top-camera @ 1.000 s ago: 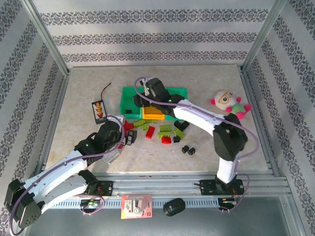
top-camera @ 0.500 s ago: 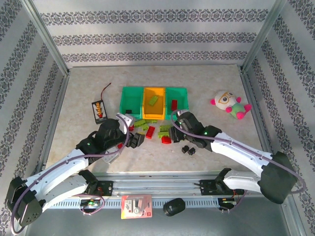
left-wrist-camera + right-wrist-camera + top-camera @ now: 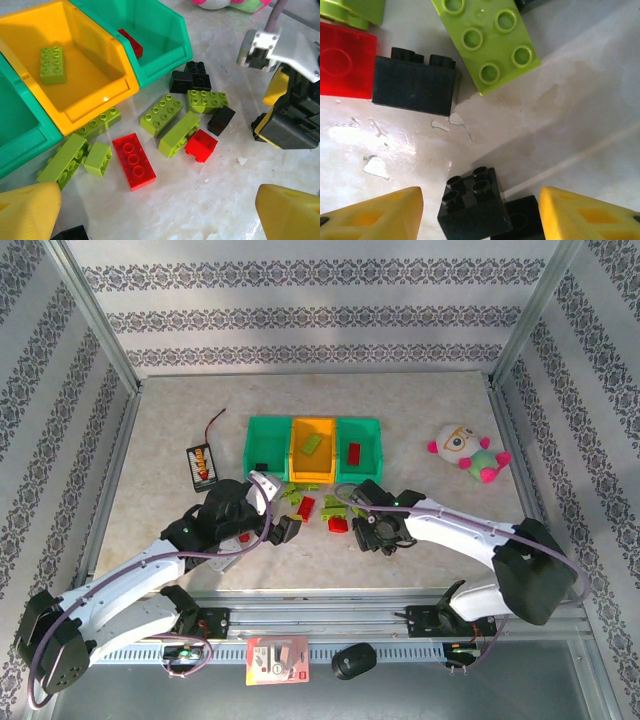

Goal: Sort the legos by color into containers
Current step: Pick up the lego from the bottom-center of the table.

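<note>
Three containers stand side by side: a teal bin (image 3: 264, 443), an orange-yellow bin (image 3: 312, 450) holding a lime lego (image 3: 52, 65), and a teal bin (image 3: 359, 446) holding a red lego (image 3: 131, 43). In front lie loose legos: a long red one (image 3: 134, 161), a small red one (image 3: 201, 145), lime ones (image 3: 161, 114) and black ones (image 3: 190, 78). My left gripper (image 3: 160, 220) hovers open just short of the long red lego, nothing between its fingers. Low over the table, my right gripper (image 3: 482, 215) stands open around two black legos (image 3: 472, 207), with a gap on each side.
A black battery holder (image 3: 202, 465) with wires lies left of the bins, and a plush toy (image 3: 465, 452) lies to the right. Metal frame rails edge the table. The printed card (image 3: 277, 660) rests below the front rail. My right gripper (image 3: 285, 112) is close to the left gripper's right side.
My right arm has swung back from over the left bin to the black legos at the front, and its fingers have narrowed. The left gripper has edged toward the pile.
</note>
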You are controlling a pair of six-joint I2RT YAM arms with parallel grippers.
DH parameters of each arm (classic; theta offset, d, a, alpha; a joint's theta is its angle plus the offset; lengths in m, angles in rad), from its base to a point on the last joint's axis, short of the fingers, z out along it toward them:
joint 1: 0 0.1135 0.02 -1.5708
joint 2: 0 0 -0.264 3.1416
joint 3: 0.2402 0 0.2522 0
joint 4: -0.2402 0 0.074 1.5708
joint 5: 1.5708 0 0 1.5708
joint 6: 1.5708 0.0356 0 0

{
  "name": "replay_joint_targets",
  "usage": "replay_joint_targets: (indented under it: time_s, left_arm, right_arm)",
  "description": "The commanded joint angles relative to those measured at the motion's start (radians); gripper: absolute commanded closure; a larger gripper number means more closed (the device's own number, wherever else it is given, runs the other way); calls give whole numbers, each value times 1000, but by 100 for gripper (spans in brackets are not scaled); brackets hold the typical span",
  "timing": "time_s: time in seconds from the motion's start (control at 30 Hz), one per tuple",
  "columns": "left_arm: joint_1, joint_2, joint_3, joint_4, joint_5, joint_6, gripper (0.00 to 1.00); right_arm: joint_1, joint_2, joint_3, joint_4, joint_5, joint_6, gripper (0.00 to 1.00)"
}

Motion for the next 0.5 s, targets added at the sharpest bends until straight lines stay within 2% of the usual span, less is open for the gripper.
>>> replay_joint_targets:
  time_s: [0.0, 0.2, 0.3, 0.47]
  left_arm:
    - [-9, -17, -9, 20, 16, 33, 1]
    - [-9, -34, -19, 28, 25, 52, 1]
    - [-10, -36, -24, 40, 24, 52, 1]
    - [-10, -47, -30, 39, 11, 59, 1]
  right_arm:
    - [11, 38, 35, -32, -10, 17, 42]
    - [12, 79, 42, -44, -24, 22, 51]
    - [13, 71, 53, -47, -20, 26, 61]
    - [14, 41, 101, -39, -11, 24, 66]
